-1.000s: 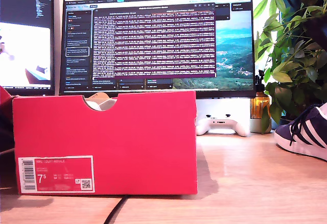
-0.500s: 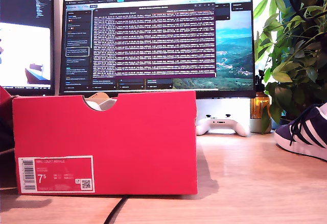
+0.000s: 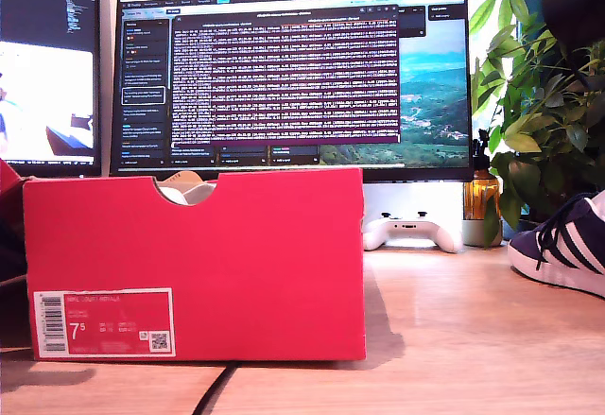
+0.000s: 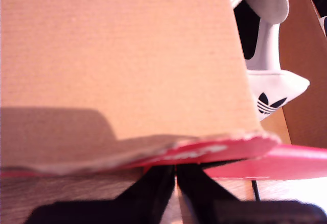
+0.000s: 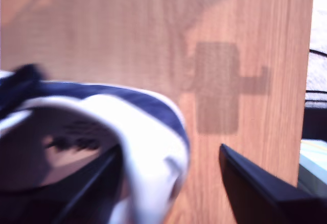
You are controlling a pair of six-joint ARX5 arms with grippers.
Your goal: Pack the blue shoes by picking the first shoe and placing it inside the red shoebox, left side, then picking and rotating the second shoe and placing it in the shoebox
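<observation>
With one white sneaker (image 4: 265, 55) already lying in the pinkish-red cardboard shoebox (image 3: 194, 264), my first claw (image 4: 175, 179) pressed together beside its flap, my second claw (image 5: 168, 183) spreads around the other shoe's white heel (image 5: 148, 147) on the counter (image 3: 454, 339), so next comes pinching, lifting and rotating.

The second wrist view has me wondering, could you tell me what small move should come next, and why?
Probably close my second gripper on the shoe's white heel collar. Its fingers stand apart with the collar between them, nothing is clamped yet, and in the exterior view this blue shoe sits on the desk outside the red shoebox.
</observation>
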